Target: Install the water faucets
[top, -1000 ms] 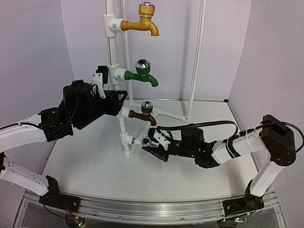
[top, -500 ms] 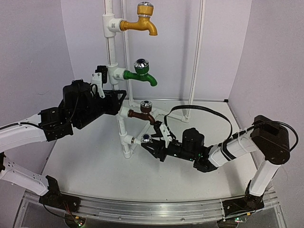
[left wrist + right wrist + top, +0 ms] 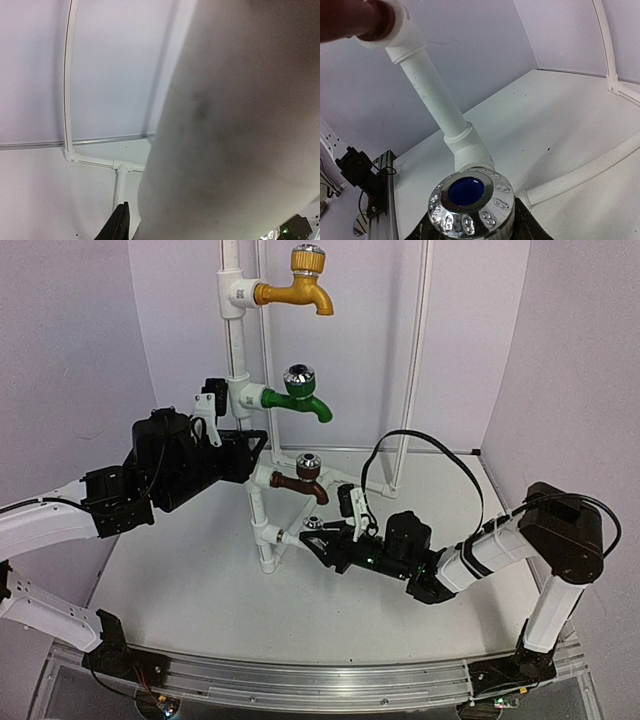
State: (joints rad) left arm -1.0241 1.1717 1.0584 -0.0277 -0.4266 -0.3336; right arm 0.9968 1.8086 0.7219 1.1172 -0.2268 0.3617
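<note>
Yellow faucet [image 3: 300, 285], green faucet [image 3: 300, 395], brown faucet [image 3: 300, 477]: all on the pipe [image 3: 232, 350]. The white faucet [image 3: 315, 525] sits right at the lowest fitting [image 3: 270, 533], clamped in the right gripper [image 3: 322, 537]. Looks like the screwing-in step to me, so next it needs the thread kept square to the socket while the wrist twists. The right arm lies low, stretched leftward. The left gripper [image 3: 252, 445] seems closed around the pipe higher up, bracing it.
</note>
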